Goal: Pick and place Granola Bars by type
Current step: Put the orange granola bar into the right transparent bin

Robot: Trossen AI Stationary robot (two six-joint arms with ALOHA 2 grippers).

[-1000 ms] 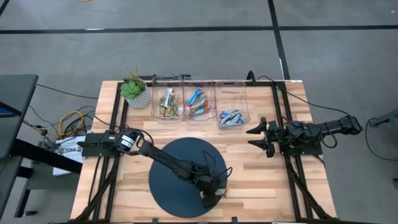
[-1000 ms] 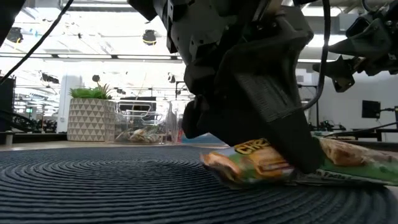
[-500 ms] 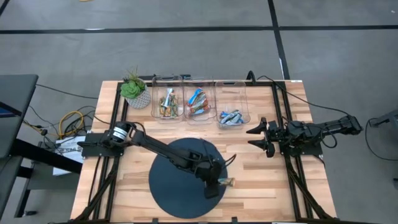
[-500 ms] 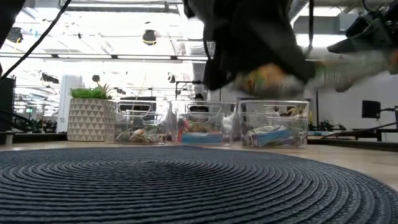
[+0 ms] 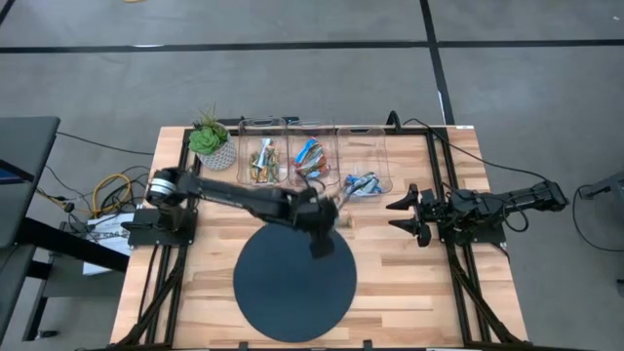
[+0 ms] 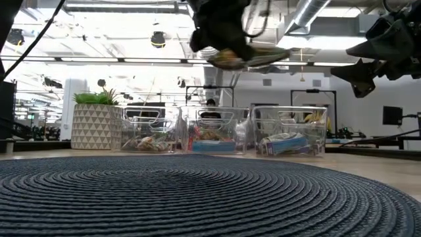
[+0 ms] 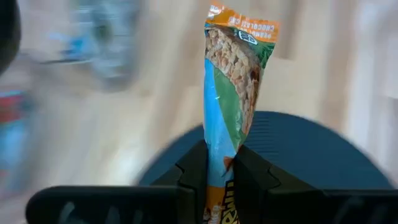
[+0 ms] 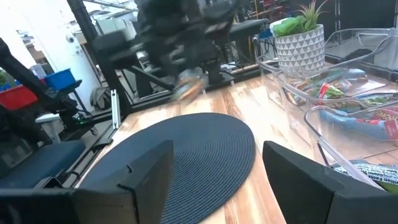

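- Currently, one granola bar (image 7: 235, 93) with an orange, green and blue wrapper is pinched between the jaws of the left gripper (image 7: 219, 177) and is carried in the air, above the table (image 5: 409, 283), near the far edge of the round dark mat (image 5: 292, 283).
- In the high view, the bar (image 5: 341, 216) is held just short of the row of three clear bins (image 5: 314, 161) at the back of the table.
- Bars are already seen in all three bins: tan ones in the left bin (image 5: 262, 164), blue and red ones in the middle (image 5: 310, 162), blue and silver ones in the right (image 5: 363, 184).
- No bars are seen lying on the mat, so the carried bar is judged to be the last; only its placing in the matching bin is left.
- The right gripper (image 5: 409, 216) is parked at the table's right side, its jaws spread and empty.
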